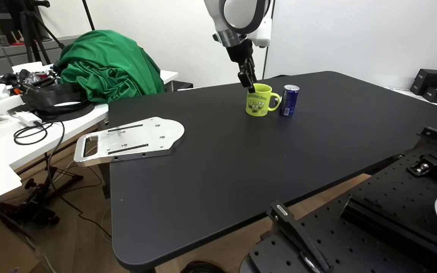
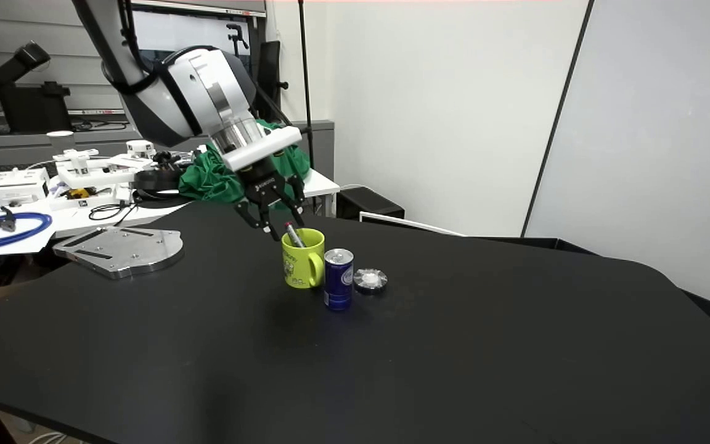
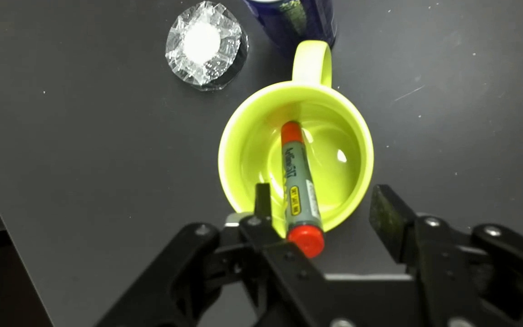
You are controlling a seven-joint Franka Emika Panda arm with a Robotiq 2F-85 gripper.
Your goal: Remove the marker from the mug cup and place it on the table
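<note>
- The white and grey robot arm (image 2: 204, 86) comes down at a slant.
- Its black two-finger gripper (image 3: 323, 210) is tilted and points downward, with the tips near the rim of the small yellow-green mug (image 2: 298, 272).
- The fingers stand wide apart and have hold of nothing.
- The slim grey marker (image 3: 298, 177) with red ends is in the mug; it leans on the rim, and one red end comes out, between the fingers in the wrist view.
- The mug, with dark print, stands upright on the large matte black table (image 2: 484, 345).
- Just beside its handle stands a dark blue metal can (image 2: 338, 283); whether they touch, I cannot tell.
- Near the can lies a low black disc (image 3: 203, 45) with shiny, crinkled wrapping.
- Well apart lies a flat silver metal plate (image 1: 139, 138).
</note>
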